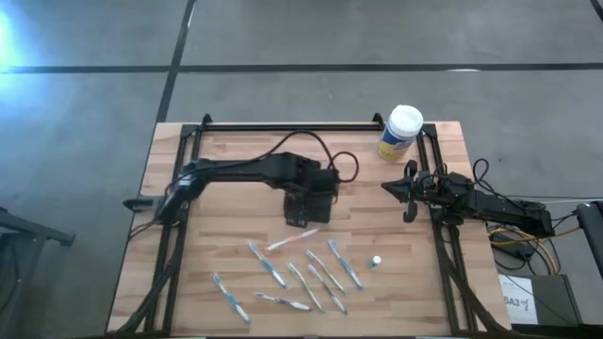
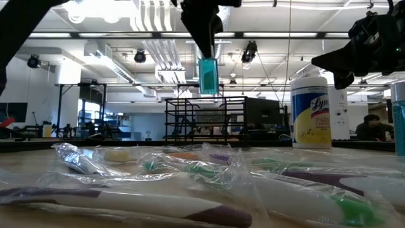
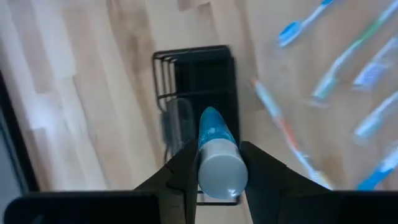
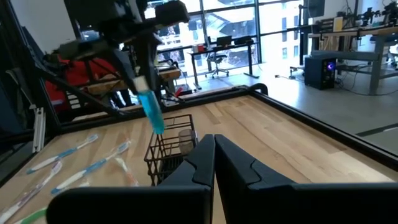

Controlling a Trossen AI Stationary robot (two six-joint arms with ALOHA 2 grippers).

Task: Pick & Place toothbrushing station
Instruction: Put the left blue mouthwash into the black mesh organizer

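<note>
The toothbrushing station (image 3: 202, 81) sits below the left gripper (image 3: 214, 165), which grasps a small blue bottle, while the right gripper (image 4: 214, 152) waits pressed closed.

Left arm (image 1: 247, 171): matte black, slender jointed links, boxy wrist housing with a looping black cable (image 1: 332, 158). Right arm (image 1: 490, 204): matte black, cables trailing along its links. Fingers (image 3: 266, 171): dark, smooth, wedge-shaped, tapering; possibly plastic, finish unclear.

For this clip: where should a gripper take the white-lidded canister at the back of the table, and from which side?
Probably around the canister's round body below the white lid, from the right gripper's side. It stands upright near the rear edge, apart from the other things, with that waiting gripper nearest; the left gripper is holding a blue bottle.
</note>
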